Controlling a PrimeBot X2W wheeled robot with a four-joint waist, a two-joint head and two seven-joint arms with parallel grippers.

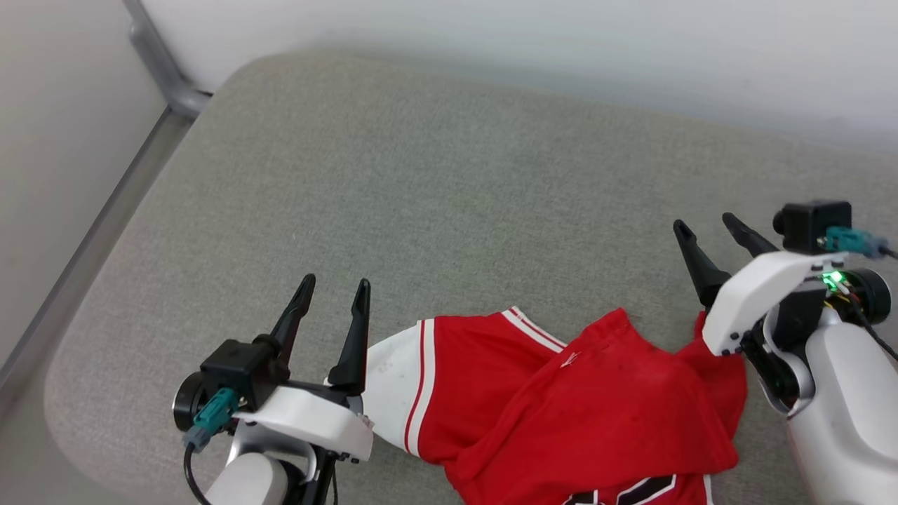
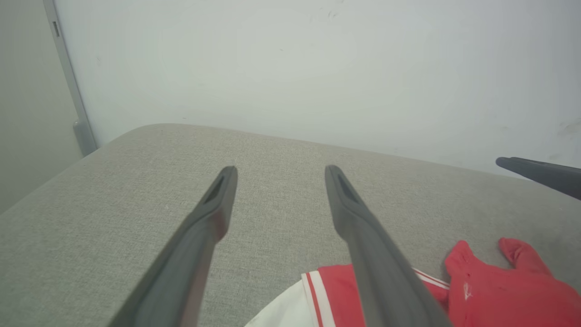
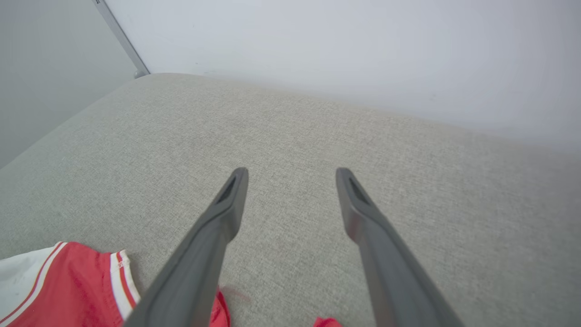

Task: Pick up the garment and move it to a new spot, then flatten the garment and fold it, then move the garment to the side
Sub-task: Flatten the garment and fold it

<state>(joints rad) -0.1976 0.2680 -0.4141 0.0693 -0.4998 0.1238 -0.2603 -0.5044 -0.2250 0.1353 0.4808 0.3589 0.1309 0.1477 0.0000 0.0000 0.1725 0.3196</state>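
Light: bright, soft, even in all my views.
Shadows: faint, beside the garment [image 1: 582,400].
Focus: my left fingers [image 2: 381,272] blur near the lens.
Edges: wrist views bend slightly.

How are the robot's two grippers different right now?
The left gripper sits by the white sleeve of the garment; the right gripper sits by its crumpled red end. In the head view, the left gripper's fingers tilt a little rightward and the right gripper's tilt leftward. Both are open and empty, over the grey cushion.
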